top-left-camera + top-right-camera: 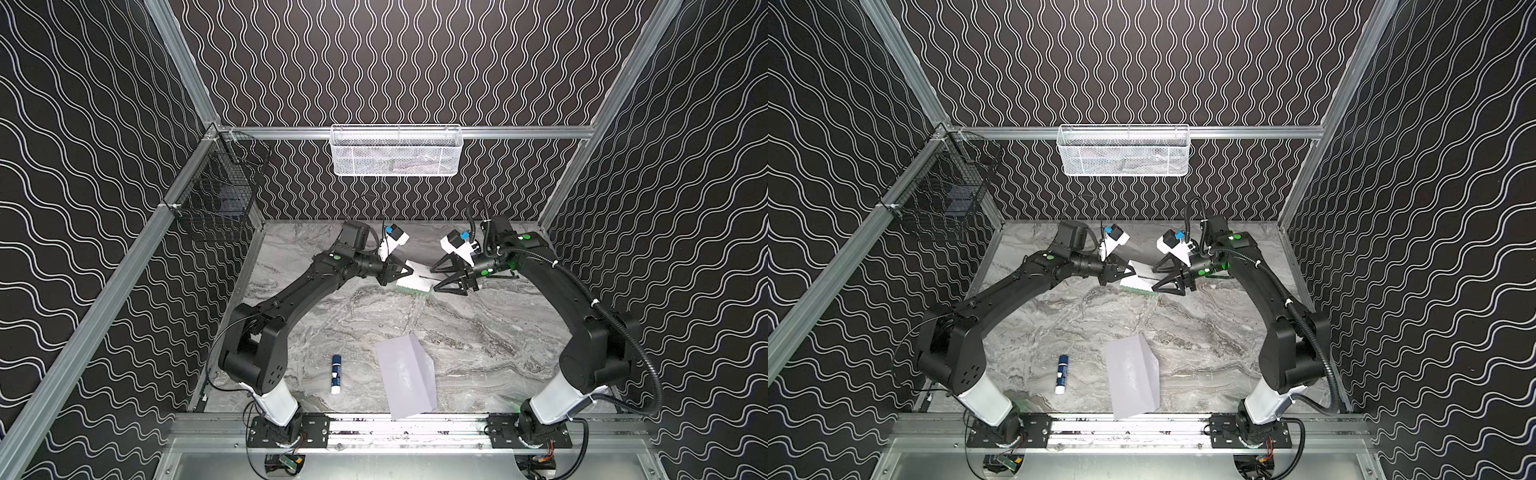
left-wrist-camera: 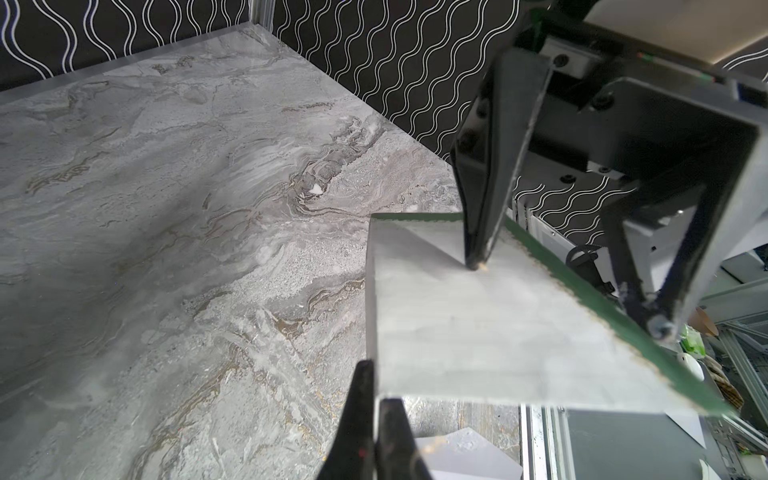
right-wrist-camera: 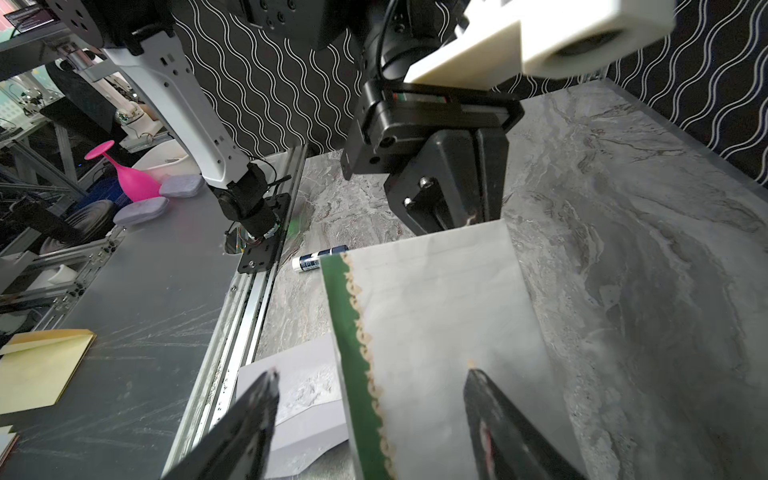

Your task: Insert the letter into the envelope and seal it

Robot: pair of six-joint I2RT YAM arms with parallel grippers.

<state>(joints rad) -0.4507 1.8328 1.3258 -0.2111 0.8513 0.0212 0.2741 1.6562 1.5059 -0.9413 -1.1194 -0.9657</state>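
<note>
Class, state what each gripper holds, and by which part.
Left gripper: the letter, by its corner away from the green border. Right gripper: nothing; open.

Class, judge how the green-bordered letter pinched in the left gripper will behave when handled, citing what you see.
Probably light and stiffish: the folded letter juts nearly flat where the left gripper pinches one edge. It may pivot if nudged, since the right gripper stands open astride it.

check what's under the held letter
Only table shows around it; the patch directly beneath the letter is covered. The left gripper pinches it; the right gripper stands open.
</note>
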